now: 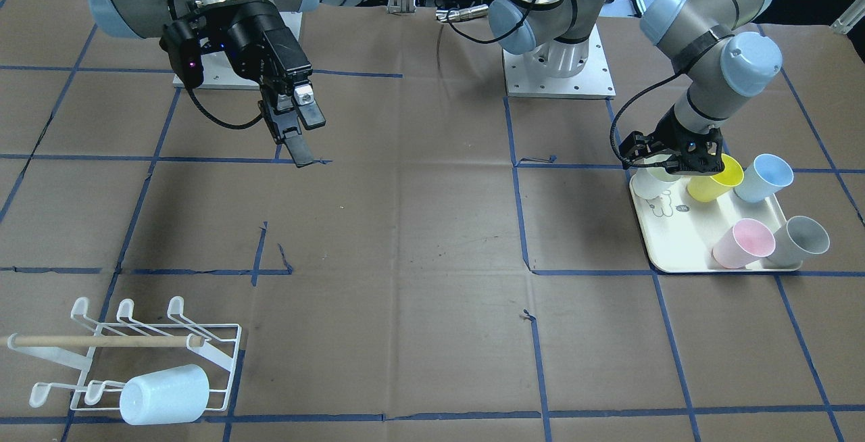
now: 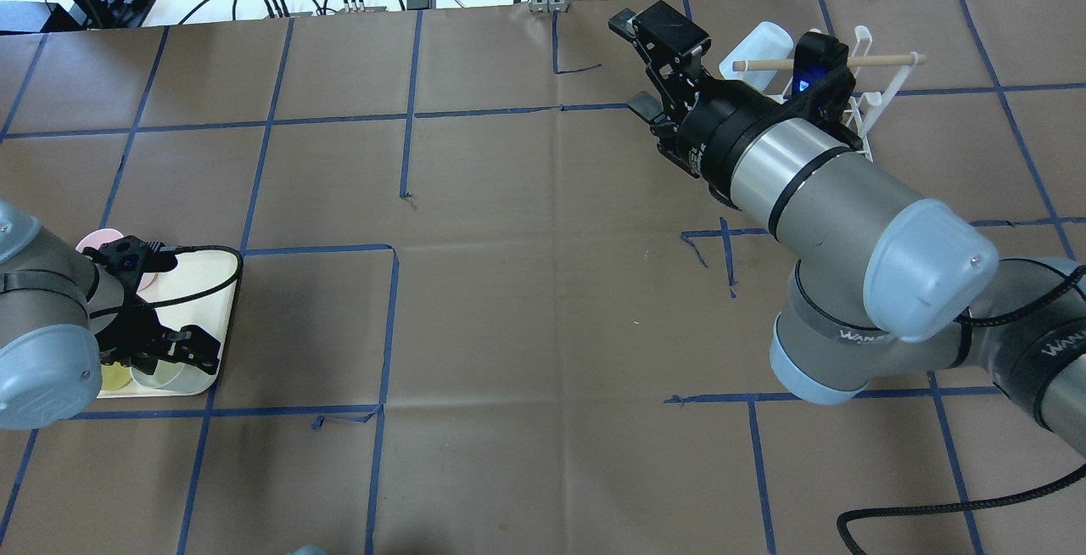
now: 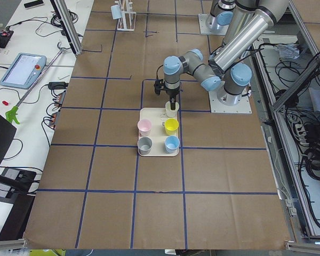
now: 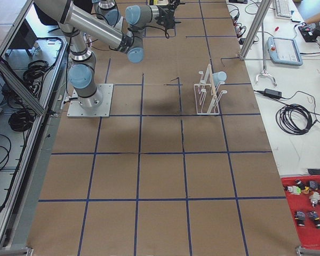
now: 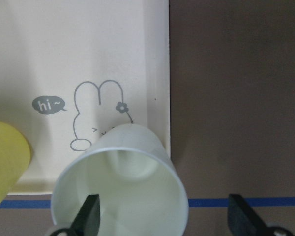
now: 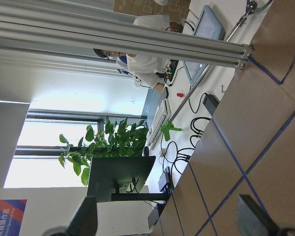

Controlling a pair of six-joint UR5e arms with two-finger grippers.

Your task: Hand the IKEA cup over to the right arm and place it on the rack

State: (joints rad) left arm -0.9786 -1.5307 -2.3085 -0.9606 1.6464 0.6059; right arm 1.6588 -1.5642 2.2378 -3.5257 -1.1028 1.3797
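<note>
My left gripper (image 1: 665, 166) is open and low over a pale white cup (image 1: 650, 185) that stands at the near corner of the cream tray (image 1: 676, 242). In the left wrist view one finger (image 5: 91, 214) is inside the cup (image 5: 120, 191) and the other (image 5: 241, 216) is outside, clear of its wall. My right gripper (image 1: 307, 138) is open and empty, held above the table; the right wrist view (image 6: 167, 221) shows the room and part of the table. The white wire rack (image 1: 145, 334) with its wooden rod holds a pale blue cup (image 1: 165, 395) lying on its side.
The tray also holds a yellow cup (image 1: 715, 180), a light blue cup (image 1: 763, 177), a pink cup (image 1: 743, 242) and a grey cup (image 1: 801, 239), all close to my left gripper. In the overhead view my right arm hides part of the rack (image 2: 865, 92).
</note>
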